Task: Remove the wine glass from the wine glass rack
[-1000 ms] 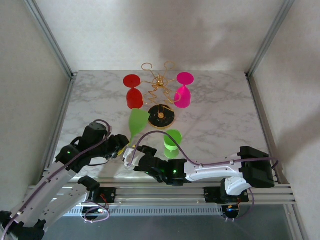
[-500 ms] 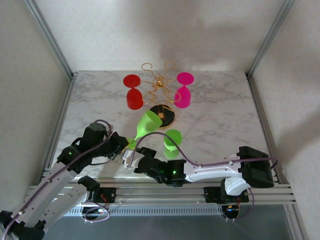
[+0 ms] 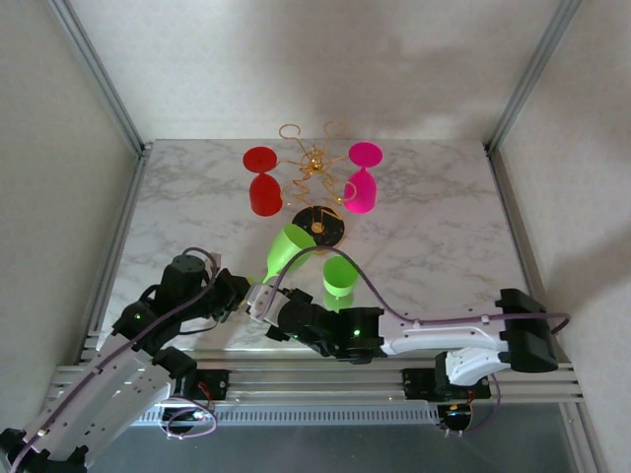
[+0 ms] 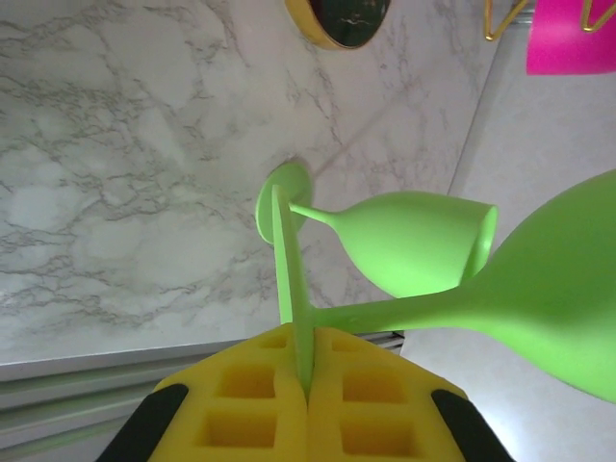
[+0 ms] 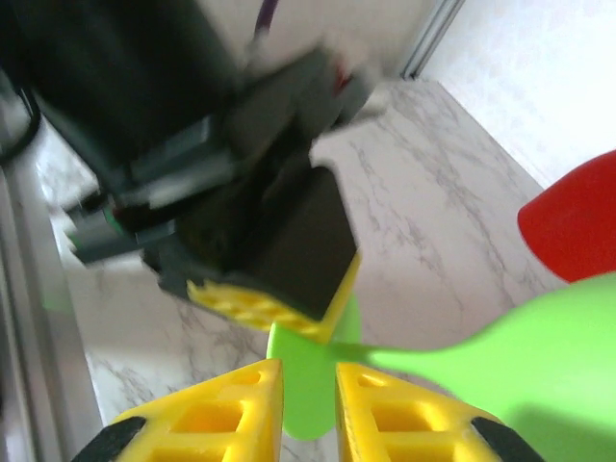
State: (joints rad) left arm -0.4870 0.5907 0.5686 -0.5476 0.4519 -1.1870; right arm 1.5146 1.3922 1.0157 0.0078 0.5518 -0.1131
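From above, the rack (image 3: 314, 163) stands at the middle of the table (image 3: 444, 227). It carries a red glass (image 3: 263, 192) on its left and a pink glass (image 3: 361, 192) on its right, each hung by the foot with the bowl down. The green glass (image 3: 288, 246) is off the rack, in front of its round base. It tilts with its mouth up toward the rack and its foot down between the left claw (image 3: 242, 294) and the right claw (image 3: 258, 301). A second green glass (image 3: 340, 275) stands on the table just to its right. A second ago the held glass was tipped flatter, with its bowl a little further left. The right arm's elbow has since swung out to the right.

From the left wrist, the left claw (image 4: 306, 371) is clamped tight on the thin foot of the green glass (image 4: 539, 308). The foot shows edge-on between the yellow pads, and the stem and bowl run off to the right. It is smooth, opaque lime green. The second green glass (image 4: 414, 241) stands beyond it on the table (image 4: 115, 144). The pink glass (image 4: 573, 38) shows at the top corner.

From the right wrist, the right claw (image 5: 309, 371) has its pads parted a little, with the foot of the green glass (image 5: 558, 356) showing in the gap. Whether they touch it I cannot tell. The left claw (image 5: 279, 241) pinches the foot from above. The red glass (image 5: 573, 226) is at the right edge.
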